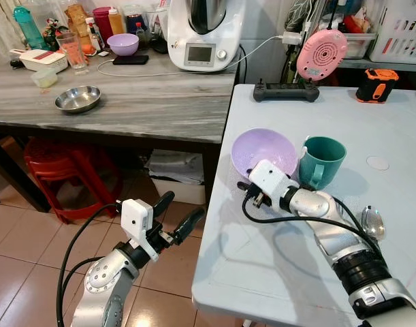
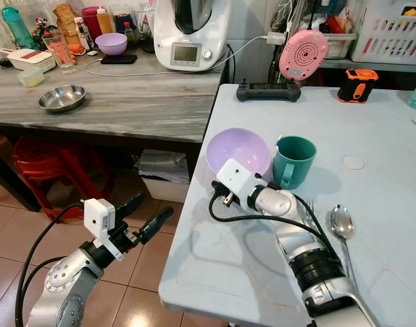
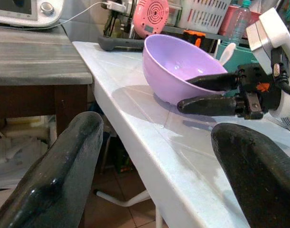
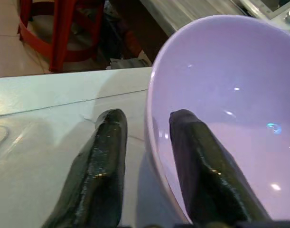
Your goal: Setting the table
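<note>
Head stereo pair looks forward-down over white table (image 1: 296, 272). Wrist views sit close; both share purple bowl (image 3: 182, 66), frame centre and right.

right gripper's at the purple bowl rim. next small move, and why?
Probably close the fingers on the rim. The right gripper straddles the wall of the purple bowl, one finger inside and one outside, with a gap on the outer side. The bowl sits tilted on the table beside the teal mug, so a firm pinch comes before any lift.
</note>
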Robot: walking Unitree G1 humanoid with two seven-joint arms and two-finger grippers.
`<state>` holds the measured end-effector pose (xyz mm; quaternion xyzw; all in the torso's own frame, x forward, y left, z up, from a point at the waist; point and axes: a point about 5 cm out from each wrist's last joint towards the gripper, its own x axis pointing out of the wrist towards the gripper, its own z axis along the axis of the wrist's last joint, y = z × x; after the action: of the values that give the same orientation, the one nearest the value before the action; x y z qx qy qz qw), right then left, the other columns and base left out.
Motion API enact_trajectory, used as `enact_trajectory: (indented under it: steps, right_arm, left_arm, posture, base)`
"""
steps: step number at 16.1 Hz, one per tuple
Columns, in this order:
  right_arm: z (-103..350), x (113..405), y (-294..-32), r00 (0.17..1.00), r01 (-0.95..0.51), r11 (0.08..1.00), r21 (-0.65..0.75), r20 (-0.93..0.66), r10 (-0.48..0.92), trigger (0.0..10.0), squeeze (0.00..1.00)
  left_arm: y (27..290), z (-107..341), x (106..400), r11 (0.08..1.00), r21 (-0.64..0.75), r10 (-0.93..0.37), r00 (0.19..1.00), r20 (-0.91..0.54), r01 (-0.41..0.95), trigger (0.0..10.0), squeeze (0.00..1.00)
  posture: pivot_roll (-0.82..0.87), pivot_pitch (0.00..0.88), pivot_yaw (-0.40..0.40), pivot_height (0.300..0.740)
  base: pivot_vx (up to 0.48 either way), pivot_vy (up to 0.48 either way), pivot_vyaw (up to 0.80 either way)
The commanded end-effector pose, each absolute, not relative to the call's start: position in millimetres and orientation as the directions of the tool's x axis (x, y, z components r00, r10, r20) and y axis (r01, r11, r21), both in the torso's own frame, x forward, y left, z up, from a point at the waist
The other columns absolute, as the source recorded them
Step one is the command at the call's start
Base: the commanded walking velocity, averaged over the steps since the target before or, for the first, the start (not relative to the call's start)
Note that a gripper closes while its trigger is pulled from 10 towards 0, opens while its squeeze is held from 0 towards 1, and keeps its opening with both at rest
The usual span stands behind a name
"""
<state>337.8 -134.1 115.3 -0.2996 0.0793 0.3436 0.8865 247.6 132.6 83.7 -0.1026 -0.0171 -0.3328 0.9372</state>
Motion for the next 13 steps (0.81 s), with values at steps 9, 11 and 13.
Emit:
enact_trajectory:
  steps: [9,11,13]
  right_arm:
    - [117.1,336.1,-127.4,0.736,-0.668,0.552,-0.498,-0.338,0.586,0.0,0.0]
    - [117.1,335.8,-126.6,0.738,-0.665,0.555,-0.499,-0.33,0.588,0.0,0.0]
    - [122.7,337.4,-123.9,0.749,-0.647,0.569,-0.507,-0.286,0.597,0.0,0.0]
  left_arm:
    - [133.0,84.0,249.7,0.758,-0.158,-0.628,0.774,0.088,0.633,10.0,0.0]
    - [133.0,84.1,250.0,0.756,-0.158,-0.63,0.772,0.089,0.635,10.0,0.0]
    - [134.1,86.3,250.9,0.752,-0.157,-0.632,0.768,0.104,0.64,10.0,0.0]
  posture:
    - [-0.06,0.033,0.087,0.74]
    - [-0.06,0.032,0.086,0.74]
    - [-0.06,0.03,0.085,0.74]
  base:
    - [0.0,0.0,0.0]
    - [0.0,0.0,0.0]
    - [0.0,0.0,0.0]
